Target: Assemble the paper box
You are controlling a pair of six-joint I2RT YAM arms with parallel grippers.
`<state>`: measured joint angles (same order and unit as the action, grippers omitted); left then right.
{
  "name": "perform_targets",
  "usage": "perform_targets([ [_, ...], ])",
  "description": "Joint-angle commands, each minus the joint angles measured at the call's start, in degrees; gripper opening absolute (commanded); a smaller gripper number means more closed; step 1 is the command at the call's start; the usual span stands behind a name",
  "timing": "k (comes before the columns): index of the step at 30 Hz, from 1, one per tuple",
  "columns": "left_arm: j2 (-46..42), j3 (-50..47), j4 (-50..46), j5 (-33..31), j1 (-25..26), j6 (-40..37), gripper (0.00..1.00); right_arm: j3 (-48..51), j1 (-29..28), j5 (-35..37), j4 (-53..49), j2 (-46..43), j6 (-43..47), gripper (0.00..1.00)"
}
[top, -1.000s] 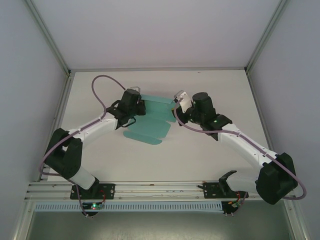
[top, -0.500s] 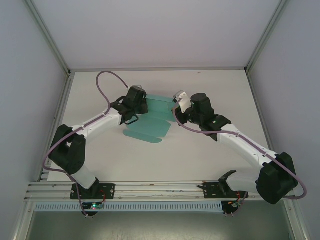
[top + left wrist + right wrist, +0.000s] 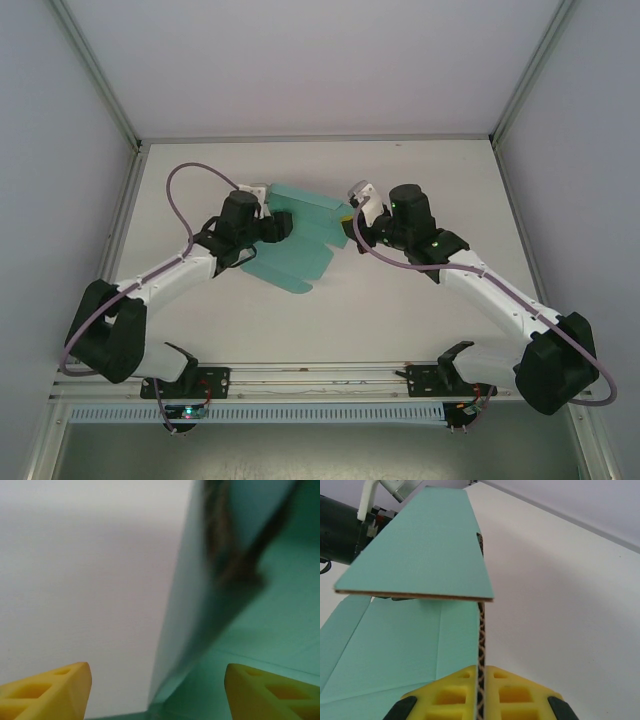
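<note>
Right end effector (image 3: 481, 682) clenched on the edge of an upright flap of the paper box (image 3: 405, 645), with the card pinched between its 2 yellow pads (image 3: 447, 697). Left end effector (image 3: 157, 692) released, its 2 yellow fingertips (image 3: 47, 690) spread wide on either side of a raised, blurred panel of the same card. Teal-green sheet partly folded, held up above the white table (image 3: 400, 300) between the 2 arms, with a rounded flap pointing toward the near edge.
</note>
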<state>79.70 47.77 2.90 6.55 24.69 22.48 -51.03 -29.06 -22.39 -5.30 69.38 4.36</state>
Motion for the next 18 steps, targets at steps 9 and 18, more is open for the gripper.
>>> perform_targets([
  [9, -3.34, 1.39, 0.65, -3.63, -2.27, -2.83, 0.60, -1.93, 0.56, -4.31, 1.37, 0.31, -0.47, 0.00],
  [18, -0.04, 2.14, 2.02, -0.62, -2.78, -3.53, 0.06, -1.89, 0.82, -5.27, 0.87, 0.84, -0.83, 0.05],
])
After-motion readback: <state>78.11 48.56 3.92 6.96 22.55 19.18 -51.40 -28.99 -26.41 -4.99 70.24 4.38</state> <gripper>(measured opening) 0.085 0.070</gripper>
